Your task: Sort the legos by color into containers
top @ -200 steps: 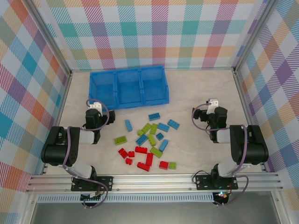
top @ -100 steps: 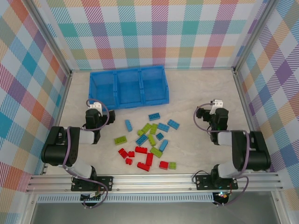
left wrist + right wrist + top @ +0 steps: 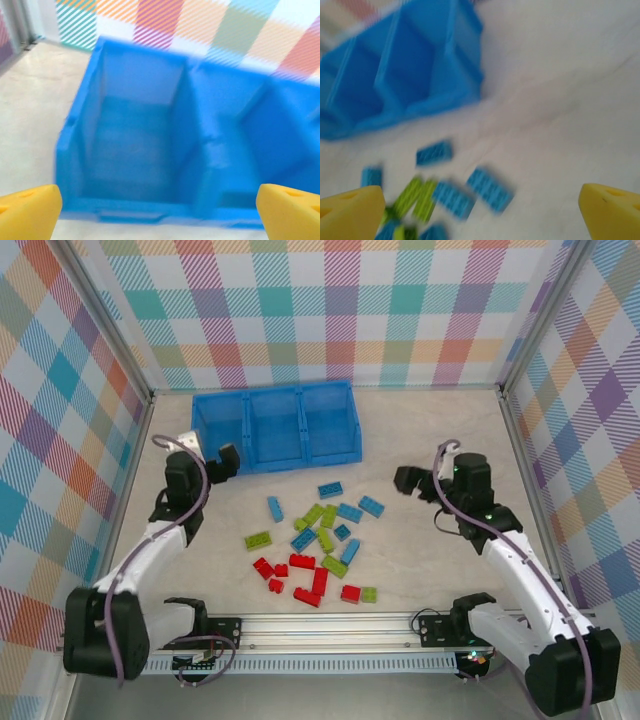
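left claw [image 3: 210, 448]: spread wide and holding nothing; in its own wrist view [image 3: 159, 210] the yellow fingertips [image 3: 29, 212] sit far apart at the bottom corners.
left claw place: just in front of the bin's left end, pointing into the left compartment.
right claw [image 3: 415, 478]: spread wide and holding nothing; its yellow fingertips [image 3: 350, 212] are at the two bottom corners of its wrist view.
right claw place: over the table [image 3: 420, 430], right of the brick pile and near the rightmost blue bricks, well apart from the bin.
bin [image 3: 300, 456]: bright blue, three joined compartments in a row, at the far side of the table, left of centre.
legos [image 3: 315, 545]: all lying loose on the table in one scattered pile between the two arms, nearer than the bin and outside it.
blue bricks [image 3: 350, 512]: mostly in the far and right part of the pile.
green bricks [image 3: 325, 539]: mixed through the middle, one at the left edge and one at the near right.
red bricks [image 3: 319, 581]: grouped along the near edge of the pile.
wrist views: both blurred; the right one shows the bin's right end [image 3: 420, 75] and some blue and green bricks [image 3: 455, 195].
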`<state>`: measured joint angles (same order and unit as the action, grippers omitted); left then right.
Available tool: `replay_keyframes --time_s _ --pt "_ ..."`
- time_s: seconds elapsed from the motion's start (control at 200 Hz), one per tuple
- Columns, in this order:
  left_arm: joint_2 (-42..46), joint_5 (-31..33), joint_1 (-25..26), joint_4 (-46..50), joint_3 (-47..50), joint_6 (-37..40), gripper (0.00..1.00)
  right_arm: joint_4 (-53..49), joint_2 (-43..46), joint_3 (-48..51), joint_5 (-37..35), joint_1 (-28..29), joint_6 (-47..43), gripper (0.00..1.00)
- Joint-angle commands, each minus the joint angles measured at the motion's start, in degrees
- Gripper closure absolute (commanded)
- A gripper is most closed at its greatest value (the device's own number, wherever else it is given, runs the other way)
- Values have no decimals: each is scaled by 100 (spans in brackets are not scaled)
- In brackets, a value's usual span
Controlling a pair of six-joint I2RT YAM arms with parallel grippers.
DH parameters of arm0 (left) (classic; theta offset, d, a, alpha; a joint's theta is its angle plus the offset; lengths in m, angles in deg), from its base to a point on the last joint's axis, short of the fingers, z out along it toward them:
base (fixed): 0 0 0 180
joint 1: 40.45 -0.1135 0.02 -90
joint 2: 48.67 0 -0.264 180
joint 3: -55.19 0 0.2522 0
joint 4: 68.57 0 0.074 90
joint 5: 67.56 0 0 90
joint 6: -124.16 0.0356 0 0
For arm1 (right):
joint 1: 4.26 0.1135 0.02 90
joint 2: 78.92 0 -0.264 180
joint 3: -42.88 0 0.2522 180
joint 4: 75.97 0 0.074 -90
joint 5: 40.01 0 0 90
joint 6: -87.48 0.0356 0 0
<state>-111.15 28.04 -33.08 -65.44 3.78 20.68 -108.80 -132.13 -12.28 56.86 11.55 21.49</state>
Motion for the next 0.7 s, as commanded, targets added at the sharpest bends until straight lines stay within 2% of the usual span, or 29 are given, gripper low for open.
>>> replay_keyframes --time_s 0.0,0.05,0.12,0.175,0.295,0.445,0.58,0.695 --pt "152 -886 589 2178 -529 -1585 0 -1648 -77 -500 666 419 350 0" --pt "108 -874 1057 2852 -751 -1821 0 -1949 -248 -729 819 734 345 0" --pt "46 -206 1719 3710 -948 -2187 1 -2308 -555 -1066 870 1257 332 0" --pt "-44 71 1998 4098 -977 -2602 4 -2498 -800 -1290 819 1674 360 0" --pt "-397 -204 2048 4019 -844 -3066 12 -2593 -1278 -1687 613 2479 585 0" --pt "-1227 -541 2057 3524 -1017 -2853 12 -2457 -1820 -1967 -17 3329 833 0" --pt "-2207 -776 2055 3532 -1510 -2634 12 -2199 -1991 -1918 -169 3640 1038 0" --pt "-2695 -565 2057 3590 -1685 -2643 17 -2110 -1860 -1840 -242 3692 1161 0"
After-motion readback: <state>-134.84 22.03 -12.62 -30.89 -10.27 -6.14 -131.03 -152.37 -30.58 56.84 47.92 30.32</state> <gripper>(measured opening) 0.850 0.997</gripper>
